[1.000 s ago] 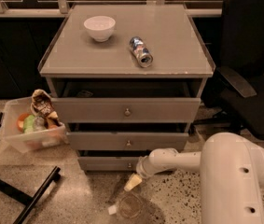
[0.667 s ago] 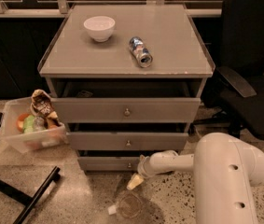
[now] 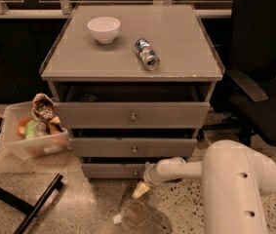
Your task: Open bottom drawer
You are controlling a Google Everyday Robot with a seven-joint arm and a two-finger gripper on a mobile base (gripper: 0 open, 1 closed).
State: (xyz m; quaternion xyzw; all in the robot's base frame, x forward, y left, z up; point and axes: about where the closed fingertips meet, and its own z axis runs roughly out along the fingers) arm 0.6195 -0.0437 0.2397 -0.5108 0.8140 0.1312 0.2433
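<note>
The bottom drawer (image 3: 110,170) is the lowest of three grey drawer fronts in the cabinet; its small round knob (image 3: 135,172) shows at the centre. It stands slightly pulled out, like the two above it. My white arm reaches in from the lower right. My gripper (image 3: 141,189) hangs just below and in front of the bottom drawer's knob, pointing down toward the floor. One pale fingertip (image 3: 140,191) shows there.
A white bowl (image 3: 104,29) and a tipped can (image 3: 147,54) lie on the cabinet top. A clear bin (image 3: 32,138) of snacks sits on the floor at left. A black office chair (image 3: 264,87) stands at right. A black stand leg (image 3: 35,206) crosses the floor at lower left.
The arm's big near segment has shifted only slightly left and fills about as much of the lower right as before. The gripper stays by the bottom drawer's knob. The drawers have not moved.
</note>
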